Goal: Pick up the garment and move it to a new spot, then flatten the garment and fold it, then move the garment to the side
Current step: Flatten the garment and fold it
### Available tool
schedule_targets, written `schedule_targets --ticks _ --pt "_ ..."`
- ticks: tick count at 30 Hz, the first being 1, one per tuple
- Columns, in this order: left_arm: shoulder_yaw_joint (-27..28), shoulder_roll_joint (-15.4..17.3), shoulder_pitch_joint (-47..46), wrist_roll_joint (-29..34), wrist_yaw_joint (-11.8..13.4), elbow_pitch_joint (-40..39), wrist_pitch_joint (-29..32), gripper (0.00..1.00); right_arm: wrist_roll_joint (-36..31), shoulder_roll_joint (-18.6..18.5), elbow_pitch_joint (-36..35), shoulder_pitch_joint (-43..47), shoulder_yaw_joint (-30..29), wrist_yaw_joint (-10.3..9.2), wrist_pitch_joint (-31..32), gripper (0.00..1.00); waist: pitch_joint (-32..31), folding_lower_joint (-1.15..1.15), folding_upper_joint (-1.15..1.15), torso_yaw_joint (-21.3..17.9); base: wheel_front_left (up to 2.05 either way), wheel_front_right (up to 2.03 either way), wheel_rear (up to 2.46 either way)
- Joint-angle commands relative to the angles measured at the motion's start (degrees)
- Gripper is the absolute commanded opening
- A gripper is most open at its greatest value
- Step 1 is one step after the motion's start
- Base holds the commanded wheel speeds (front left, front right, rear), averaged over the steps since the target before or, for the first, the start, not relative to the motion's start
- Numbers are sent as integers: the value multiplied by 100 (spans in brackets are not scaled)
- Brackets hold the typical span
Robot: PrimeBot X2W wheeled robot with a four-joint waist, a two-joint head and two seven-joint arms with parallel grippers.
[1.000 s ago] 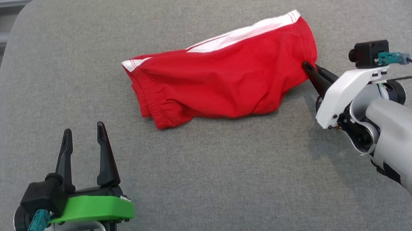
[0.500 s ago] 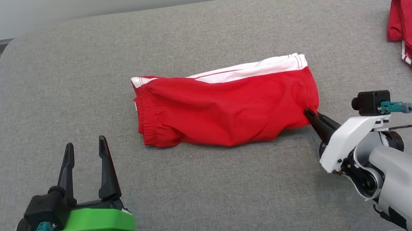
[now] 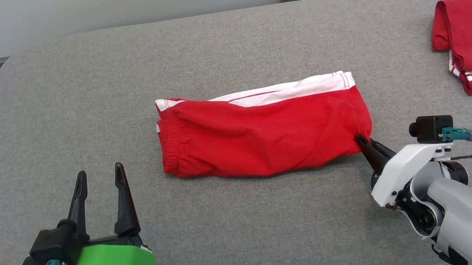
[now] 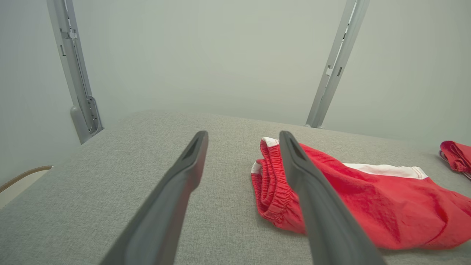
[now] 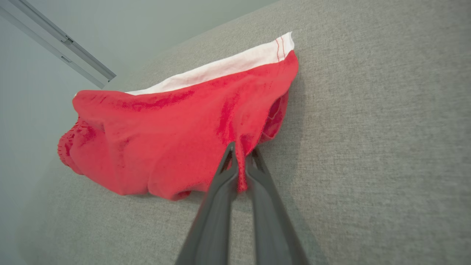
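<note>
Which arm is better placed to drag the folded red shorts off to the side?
Right. The right gripper is shut on the red shorts at their near right corner, with cloth pinched in its jaws. The left gripper stands open, well apart from them.

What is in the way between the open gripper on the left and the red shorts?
Nothing visible: bare grey cushion lies between the left gripper and the red shorts. The right gripper is shut on their near right corner.

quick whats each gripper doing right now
left gripper: open, holding nothing
right gripper: shut on the near right corner of the shorts
</note>
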Motion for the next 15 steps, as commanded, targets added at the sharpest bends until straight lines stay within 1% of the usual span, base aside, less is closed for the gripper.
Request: schedule_targets --ticks 1,4,5,8,11,15 --pt "30 11 55 13 -7 13 -15 100 -141 -6 128 18 -77 0 -19 99 -5 0 0 -31 0 0 0" --pt "44 10 60 26 -14 12 -15 100 -471 47 292 -66 -162 0 -20 100 -23 0 0 -68 0 0 0" --pt "44 10 60 26 -14 12 -15 100 -471 47 292 -66 -162 0 -20 100 -23 0 0 -68 0 0 0" --pt "108 11 112 64 -8 -29 -15 100 -852 98 223 -68 -409 0 -20 100 -66 0 0 -139 0 0 0" --pt "221 10 208 124 -12 -102 -15 100 -1415 88 -51 14 -833 0 -20 100 -118 0 0 -246 0 0 0" --pt "363 10 329 232 -13 -209 -15 100 -2354 157 -704 357 -1583 0 -19 100 -198 0 0 -385 0 0 0"
